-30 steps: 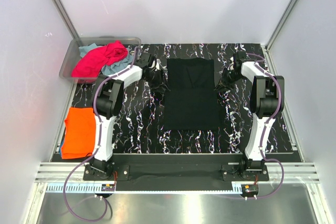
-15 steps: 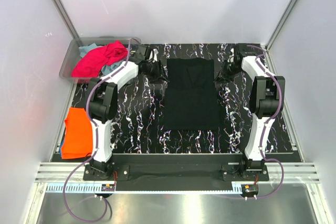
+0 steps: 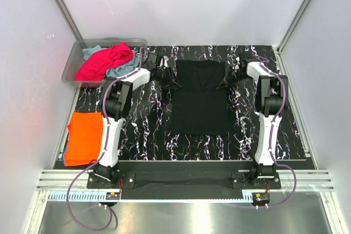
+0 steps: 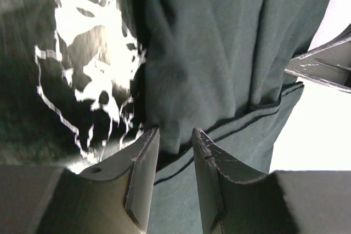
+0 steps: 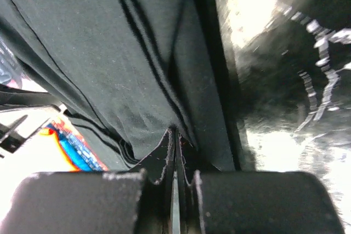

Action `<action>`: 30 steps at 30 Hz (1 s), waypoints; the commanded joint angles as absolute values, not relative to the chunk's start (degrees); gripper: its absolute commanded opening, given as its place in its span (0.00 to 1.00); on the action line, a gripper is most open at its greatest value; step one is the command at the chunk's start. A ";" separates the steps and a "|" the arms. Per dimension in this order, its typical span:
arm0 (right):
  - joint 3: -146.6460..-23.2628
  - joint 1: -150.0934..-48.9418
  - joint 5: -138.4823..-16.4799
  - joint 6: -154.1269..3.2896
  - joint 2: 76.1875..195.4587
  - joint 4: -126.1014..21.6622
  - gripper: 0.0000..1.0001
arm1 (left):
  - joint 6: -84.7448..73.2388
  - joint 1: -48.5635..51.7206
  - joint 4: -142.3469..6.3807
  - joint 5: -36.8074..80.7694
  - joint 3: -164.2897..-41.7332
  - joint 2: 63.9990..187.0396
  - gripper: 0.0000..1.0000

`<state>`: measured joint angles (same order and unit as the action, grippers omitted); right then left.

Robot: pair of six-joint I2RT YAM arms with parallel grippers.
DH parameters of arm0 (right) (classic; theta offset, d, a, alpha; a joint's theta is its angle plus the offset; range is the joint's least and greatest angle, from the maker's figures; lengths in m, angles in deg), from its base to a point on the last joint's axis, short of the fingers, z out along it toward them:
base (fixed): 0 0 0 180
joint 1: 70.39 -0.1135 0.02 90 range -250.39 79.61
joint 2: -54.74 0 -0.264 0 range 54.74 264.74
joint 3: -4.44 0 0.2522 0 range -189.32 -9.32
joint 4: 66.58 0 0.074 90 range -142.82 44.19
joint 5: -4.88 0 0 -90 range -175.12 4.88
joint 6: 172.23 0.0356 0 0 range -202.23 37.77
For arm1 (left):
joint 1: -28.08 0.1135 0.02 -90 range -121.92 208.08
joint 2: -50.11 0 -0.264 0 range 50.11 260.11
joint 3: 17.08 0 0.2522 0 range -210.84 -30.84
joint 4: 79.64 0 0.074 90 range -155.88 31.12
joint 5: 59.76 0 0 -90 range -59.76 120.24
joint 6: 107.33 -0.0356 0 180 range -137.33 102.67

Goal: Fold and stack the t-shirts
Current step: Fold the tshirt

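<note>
The black t-shirt (image 3: 200, 100) lies flat in the middle of the table as a long folded rectangle. My left gripper (image 3: 171, 82) is at its upper left edge. In the left wrist view the left gripper (image 4: 175, 132) is open a little, with a fold of the black t-shirt (image 4: 219, 53) bulging between the fingertips. My right gripper (image 3: 224, 83) is at the upper right edge. The right wrist view shows the right gripper (image 5: 175, 131) shut, its tips pinched together on the hem of the black t-shirt (image 5: 109, 53).
A clear plastic bin (image 3: 77, 58) at the back left holds a magenta-pink t-shirt (image 3: 104, 61) over a teal one (image 3: 123, 69). A folded orange t-shirt (image 3: 85, 138) lies on a blue one (image 3: 66, 158) at the table's left edge.
Both grippers stayed at the black t-shirt's upper side edges. The right jaws closed fully and the left jaws narrowed.
</note>
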<state>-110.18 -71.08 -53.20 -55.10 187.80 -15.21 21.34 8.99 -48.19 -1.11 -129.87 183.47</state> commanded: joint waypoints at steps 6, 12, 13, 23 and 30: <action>-125.65 -68.46 -63.31 -62.45 188.42 -3.72 0.30 | 14.31 10.32 -37.41 4.48 -138.68 181.80 0.44; -128.43 -68.37 -73.34 -65.71 180.62 6.23 0.62 | 13.34 10.24 -34.24 8.96 -132.11 167.30 0.61; -126.32 -68.37 -74.13 -65.10 176.69 6.51 0.64 | 13.95 10.24 -34.24 9.58 -126.78 162.23 0.61; -72.49 -68.81 -59.83 -48.85 141.69 -10.61 0.71 | 41.84 -1.35 -47.47 21.53 -81.18 126.27 0.61; -52.32 -68.98 -58.75 -36.64 121.21 -15.53 0.68 | 62.72 -11.20 -62.80 26.46 -63.12 119.37 0.60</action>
